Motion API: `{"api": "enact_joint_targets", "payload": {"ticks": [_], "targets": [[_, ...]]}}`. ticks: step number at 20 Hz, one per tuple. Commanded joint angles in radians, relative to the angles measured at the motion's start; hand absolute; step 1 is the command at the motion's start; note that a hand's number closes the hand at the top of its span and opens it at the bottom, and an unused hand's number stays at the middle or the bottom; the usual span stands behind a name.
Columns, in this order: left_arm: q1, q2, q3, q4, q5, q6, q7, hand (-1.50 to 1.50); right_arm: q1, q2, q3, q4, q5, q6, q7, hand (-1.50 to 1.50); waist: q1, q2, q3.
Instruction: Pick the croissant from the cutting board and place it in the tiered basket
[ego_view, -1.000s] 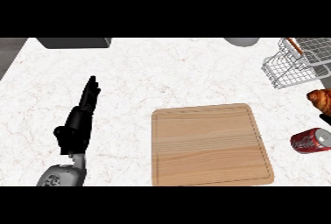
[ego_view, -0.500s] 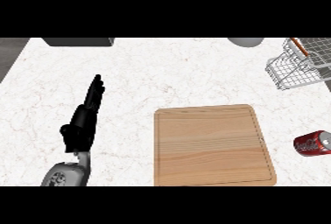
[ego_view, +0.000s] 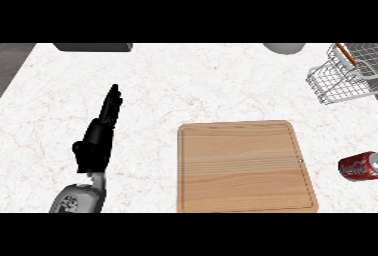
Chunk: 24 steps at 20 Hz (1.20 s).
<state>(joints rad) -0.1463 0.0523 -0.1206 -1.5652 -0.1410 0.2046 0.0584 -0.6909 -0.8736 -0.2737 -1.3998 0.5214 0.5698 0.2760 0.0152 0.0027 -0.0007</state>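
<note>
A bare wooden cutting board (ego_view: 244, 167) lies on the white marble counter, right of centre. No croissant shows anywhere in the head view. The wire tiered basket (ego_view: 347, 72) stands at the upper right edge, partly cut off. My left hand (ego_view: 100, 132) rests open on the counter to the left of the board, fingers straight and pointing away from me. My right hand is outside the view.
A red soda can (ego_view: 359, 166) stands upright just right of the board. A dark grey object (ego_view: 92, 47) sits at the far left edge of the counter and a grey round object (ego_view: 284, 48) at the far right.
The croissant that showed at the right edge one second ago is gone from view. The view has shifted slightly, so board, can and left hand appear a little further right.
</note>
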Motion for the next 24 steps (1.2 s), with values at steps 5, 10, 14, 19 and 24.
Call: {"api": "enact_joint_targets", "payload": {"ticks": [5,10,14,19,24], "targets": [[0.003,0.026,0.023,-0.025,0.02,-0.042,0.018,0.0,-0.161,-0.033,0.083,0.341,0.171,-0.147,-0.176,1.5,0.008,0.002,0.001],[0.042,-0.011,-0.014,-0.008,-0.018,-0.01,-0.027,0.0,-0.227,-0.023,0.129,0.534,0.278,-0.271,-0.277,1.5,0.016,0.004,0.001],[0.018,-0.012,-0.004,0.001,-0.014,-0.016,-0.026,0.0,-0.275,-0.044,0.124,0.709,0.324,-0.333,-0.374,1.5,0.015,0.005,0.001],[-0.01,0.002,-0.001,-0.028,-0.01,-0.031,0.015,0.0,-0.31,0.031,-0.006,0.85,0.205,-0.315,-0.284,-1.5,0.021,0.007,0.002],[0.008,0.02,0.033,-0.024,0.009,-0.04,-0.004,0.0,-0.355,0.033,-0.082,0.943,0.132,-0.31,-0.357,-1.5,0.02,0.007,0.002]]}}
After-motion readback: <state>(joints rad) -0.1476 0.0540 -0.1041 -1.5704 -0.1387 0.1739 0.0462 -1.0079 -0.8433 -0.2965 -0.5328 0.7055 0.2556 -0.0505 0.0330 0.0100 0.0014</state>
